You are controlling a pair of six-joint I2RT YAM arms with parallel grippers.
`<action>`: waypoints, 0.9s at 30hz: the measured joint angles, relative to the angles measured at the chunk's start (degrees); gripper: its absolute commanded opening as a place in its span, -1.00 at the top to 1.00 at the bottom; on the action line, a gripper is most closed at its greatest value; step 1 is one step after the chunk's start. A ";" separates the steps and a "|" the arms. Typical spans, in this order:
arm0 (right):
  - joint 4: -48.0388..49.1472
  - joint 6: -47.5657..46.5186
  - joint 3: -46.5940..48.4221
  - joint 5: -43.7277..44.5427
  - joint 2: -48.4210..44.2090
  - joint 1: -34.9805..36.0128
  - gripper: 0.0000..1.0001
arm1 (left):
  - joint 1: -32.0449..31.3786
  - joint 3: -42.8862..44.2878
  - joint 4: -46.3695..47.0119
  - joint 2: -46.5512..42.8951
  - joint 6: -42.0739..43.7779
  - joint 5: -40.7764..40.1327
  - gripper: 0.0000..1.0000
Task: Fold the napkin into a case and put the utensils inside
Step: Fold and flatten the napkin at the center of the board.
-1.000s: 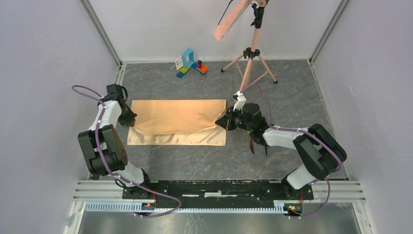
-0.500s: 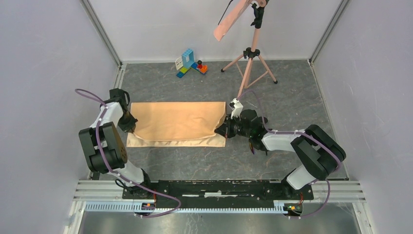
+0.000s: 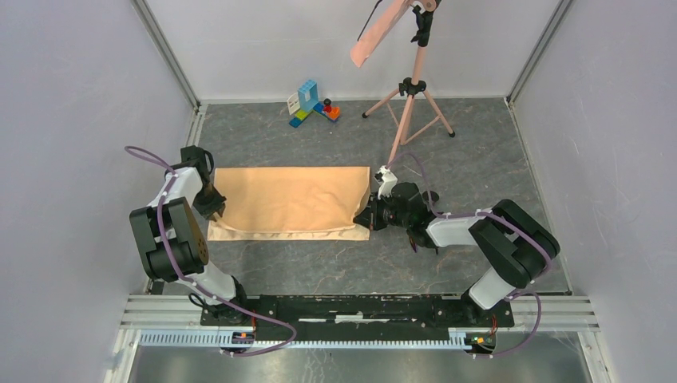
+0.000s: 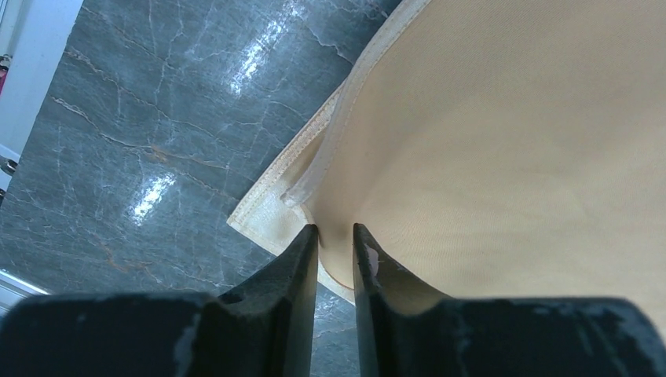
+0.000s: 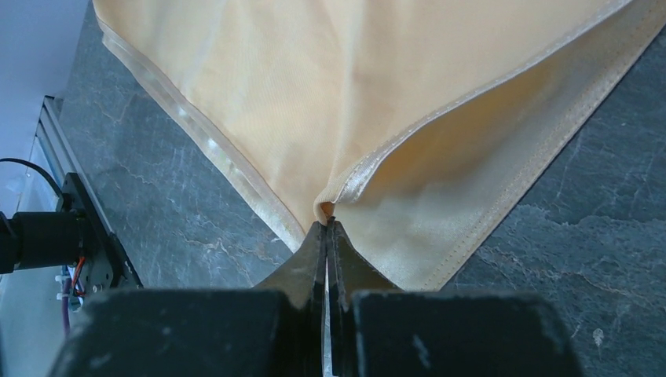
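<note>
Left end effector stands slightly parted over the napkin at its near left corner. Right end effector pinches the near right corner shut. The halving fold looks nearly laid; next, release and regrip for a narrower fold. Bare tabletop lies nearer than the napkin; tripod and toy blocks stand beyond it.

The napkin lies folded double on the grey desk, a strip of the lower layer showing along its near edge. The left hand meets its near left corner, the right hand its near right corner.
</note>
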 measured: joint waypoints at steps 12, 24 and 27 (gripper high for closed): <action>0.35 0.00 -0.13 -0.02 0.79 0.33 0.99 | 0.00 -0.24 -0.24 0.00 0.61 -0.50 0.95; 0.31 0.02 -0.66 -1.09 -4.59 0.92 0.99 | 0.00 -1.90 -1.97 -3.58 0.63 -1.51 0.95; 0.26 0.04 -0.68 -1.31 -4.70 1.03 0.99 | -0.02 -2.10 -2.54 -4.57 0.63 -1.86 0.95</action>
